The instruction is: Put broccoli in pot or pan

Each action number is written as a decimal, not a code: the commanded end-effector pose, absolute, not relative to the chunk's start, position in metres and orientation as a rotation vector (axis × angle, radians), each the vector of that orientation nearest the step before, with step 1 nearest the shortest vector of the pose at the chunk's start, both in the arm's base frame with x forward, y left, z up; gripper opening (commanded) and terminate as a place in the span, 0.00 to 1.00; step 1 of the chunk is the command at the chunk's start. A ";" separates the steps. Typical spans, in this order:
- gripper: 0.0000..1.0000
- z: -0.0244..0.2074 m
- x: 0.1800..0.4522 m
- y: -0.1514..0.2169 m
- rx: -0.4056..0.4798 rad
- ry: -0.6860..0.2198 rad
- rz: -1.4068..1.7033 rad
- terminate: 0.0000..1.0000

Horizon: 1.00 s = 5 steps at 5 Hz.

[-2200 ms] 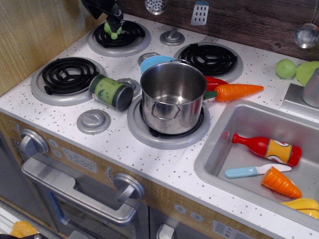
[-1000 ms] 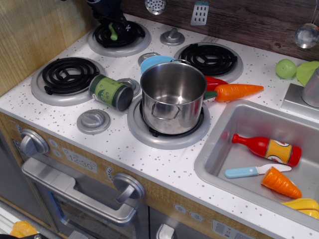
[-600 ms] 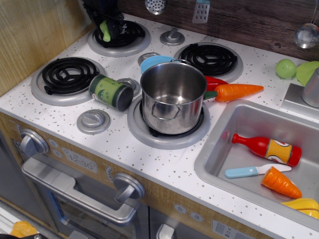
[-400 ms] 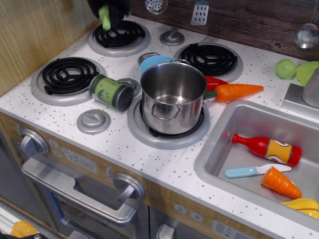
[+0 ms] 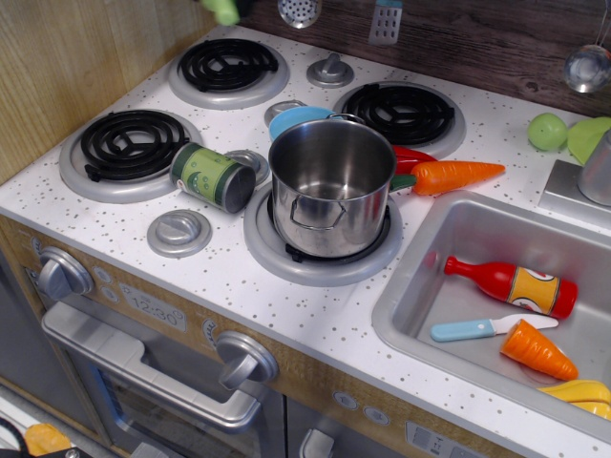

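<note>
**A:** One item matters: the small light-green plastic broccoli floret (image 5: 225, 10). It sits at the very top edge of view, up and to the left of the tall shiny stainless steel pot (image 5: 332, 185), above the far-left burner.

**B:** Gripper?

**A:** Almost wholly out of view. Only a dark sliver shows beside the floret. Finger state: cannot tell. Floret is off the stove, so something carries it; a judgement, not seen.

**B:** Pot?

**A:** Upright on the near burner, mouth clear, inside bare. Blue shallow dish (image 5: 297, 119) touching its far rim. Orange plastic carrot (image 5: 457, 175) just right of the pot. Green-labelled cylindrical can (image 5: 212, 176) on its side, just left of the pot.

**B:** Step in hand?

**A:** Carry phase, as I judge it. Floret lifted, not yet over the pot.

**B:** Next move?

**A:** Travel toward the pot, right and nearer the camera, staying high enough to clear the rim and loop handle. Centre over the mouth, then let go. The can and dish crowd the pot's sides, so a low approach risks a knock.
</note>
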<state>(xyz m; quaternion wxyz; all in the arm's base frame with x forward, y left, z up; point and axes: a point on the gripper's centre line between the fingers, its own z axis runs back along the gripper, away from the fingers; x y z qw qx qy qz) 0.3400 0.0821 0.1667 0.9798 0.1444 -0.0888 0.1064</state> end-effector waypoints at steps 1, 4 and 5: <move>0.00 0.174 0.323 0.017 0.251 -0.164 0.216 0.00; 0.00 0.123 0.310 -0.017 0.047 -0.054 0.085 0.00; 0.00 0.125 0.318 -0.006 0.088 -0.065 0.081 0.00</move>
